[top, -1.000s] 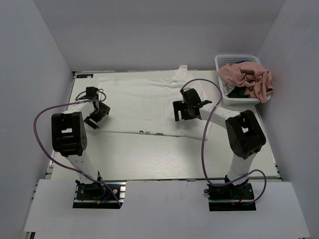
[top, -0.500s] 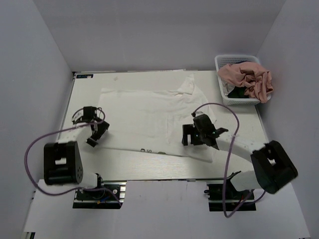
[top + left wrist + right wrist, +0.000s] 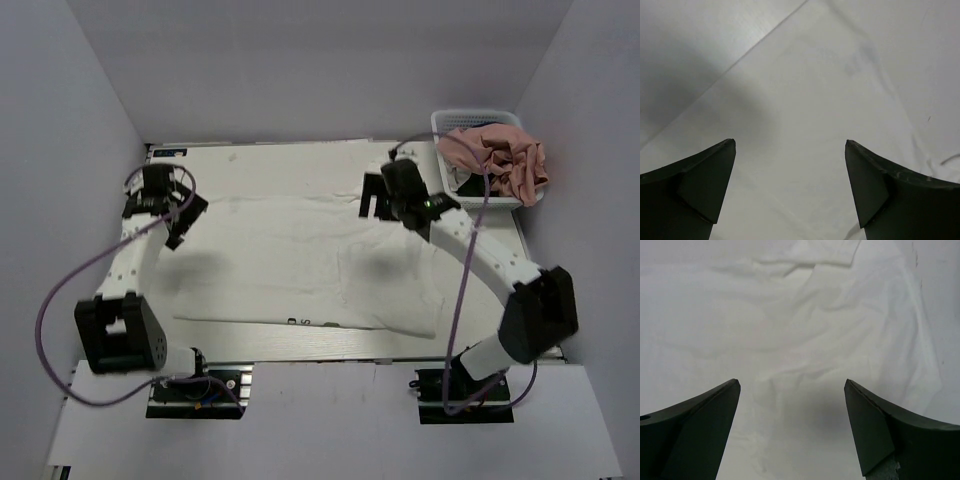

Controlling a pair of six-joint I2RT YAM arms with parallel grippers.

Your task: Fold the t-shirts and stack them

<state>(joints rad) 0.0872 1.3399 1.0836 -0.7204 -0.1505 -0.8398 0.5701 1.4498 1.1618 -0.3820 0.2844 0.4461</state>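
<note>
1. Reaching farther than half a second ago, both arms now stretch toward the counter's [image 3: 250, 155] far side, and the large white cloth t-shirt [image 3: 300, 260] lies spread wider across its middle.
2. The left fingers [image 3: 695, 185] stand wide apart over the shirt's far left corner, holding nothing. The right fingers [image 3: 690, 430] gape likewise above its far right part.
3. The white plastic mesh basket [image 3: 470, 113] in the far right corner holds a crumpled pink t-shirt [image 3: 495, 160].
4. Dark lettering [image 3: 292, 321] near the white shirt's near hem is too small to read.
</note>
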